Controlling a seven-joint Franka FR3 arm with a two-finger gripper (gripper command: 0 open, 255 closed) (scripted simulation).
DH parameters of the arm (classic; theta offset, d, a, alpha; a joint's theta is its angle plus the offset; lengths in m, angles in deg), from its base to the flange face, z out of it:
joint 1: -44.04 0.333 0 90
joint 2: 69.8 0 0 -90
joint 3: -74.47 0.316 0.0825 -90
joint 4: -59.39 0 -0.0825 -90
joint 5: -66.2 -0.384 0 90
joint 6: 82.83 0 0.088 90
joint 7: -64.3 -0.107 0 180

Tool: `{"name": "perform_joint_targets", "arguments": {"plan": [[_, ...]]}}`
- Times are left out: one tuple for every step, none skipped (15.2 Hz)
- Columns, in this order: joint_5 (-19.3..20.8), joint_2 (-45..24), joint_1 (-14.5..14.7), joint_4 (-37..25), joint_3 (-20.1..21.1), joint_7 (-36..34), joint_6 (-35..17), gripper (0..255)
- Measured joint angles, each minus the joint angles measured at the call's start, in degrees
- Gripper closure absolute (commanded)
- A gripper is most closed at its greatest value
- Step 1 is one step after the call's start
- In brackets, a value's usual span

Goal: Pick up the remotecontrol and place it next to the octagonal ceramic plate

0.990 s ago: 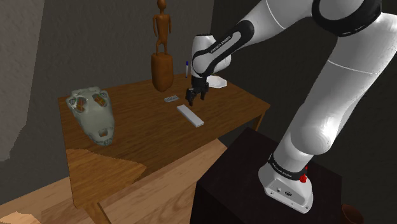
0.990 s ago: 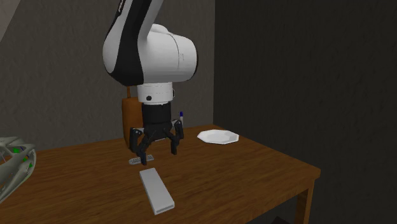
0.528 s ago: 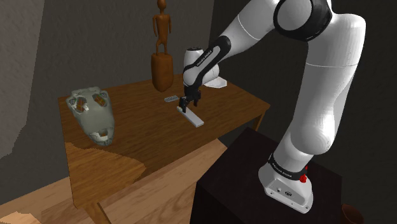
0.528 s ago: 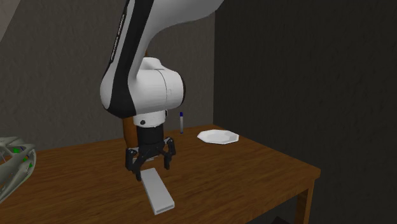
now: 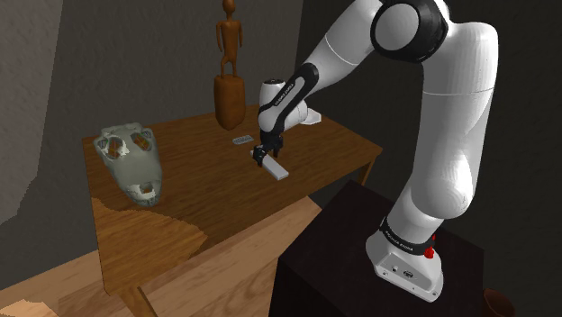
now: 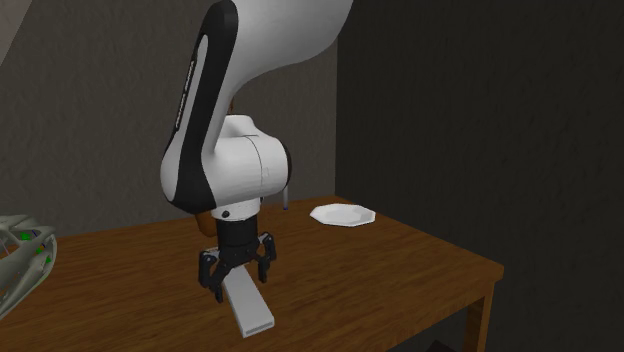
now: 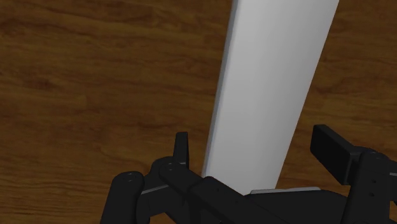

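Note:
The remote control (image 5: 274, 167) (image 6: 249, 309) (image 7: 273, 89) is a plain pale flat bar lying on the brown wooden table (image 5: 194, 185). My black gripper (image 5: 259, 157) (image 6: 240, 282) (image 7: 256, 153) stands open, low over the remote's end nearer the wooden statue. One finger sits on each side of the bar, and neither is seen to touch it. The white octagonal plate (image 5: 310, 115) (image 6: 342, 214) rests at the table's far corner, partly behind my forearm in the shoulder view, well apart from the remote.
A tall wooden statue (image 5: 229, 76) stands at the back edge, with a small grey item (image 5: 242, 140) before it. A pale skull-like object (image 5: 133, 160) (image 6: 20, 255) lies at the shoulder view's left. My dark stand (image 5: 360, 261) sits beside the table's near corner.
The gripper has come down and shifted from above the bare table on the plate's side of the remote to the remote's end, staying open. The remote and plate have not moved.

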Motion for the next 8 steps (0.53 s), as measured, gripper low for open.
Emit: {"name": "perform_joint_targets", "arguments": {"plan": [[0.0, -0.1, 0.0, 0.0, 0.0, 0.0, -0.1, 0], [0.0, -0.2, 0.0, 0.0, 0.0, 0.0, -0.2, 0], [0.0, -0.2, 0.0, 0.0, 0.0, 0.0, -0.2, 0], [0.0, -0.2, 0.0, 0.0, 0.0, 0.0, -0.2, 0], [0.0, -0.2, 0.0, 0.0, 0.0, 0.0, -0.2, 0], [0.0, -0.2, 0.0, 0.0, 0.0, 0.0, -0.2, 255], [0.0, -0.2, 0.0, 0.0, 0.0, 0.0, -0.2, 255], [0.0, -0.2, 0.0, 0.0, 0.0, 0.0, -0.2, 255]]}}
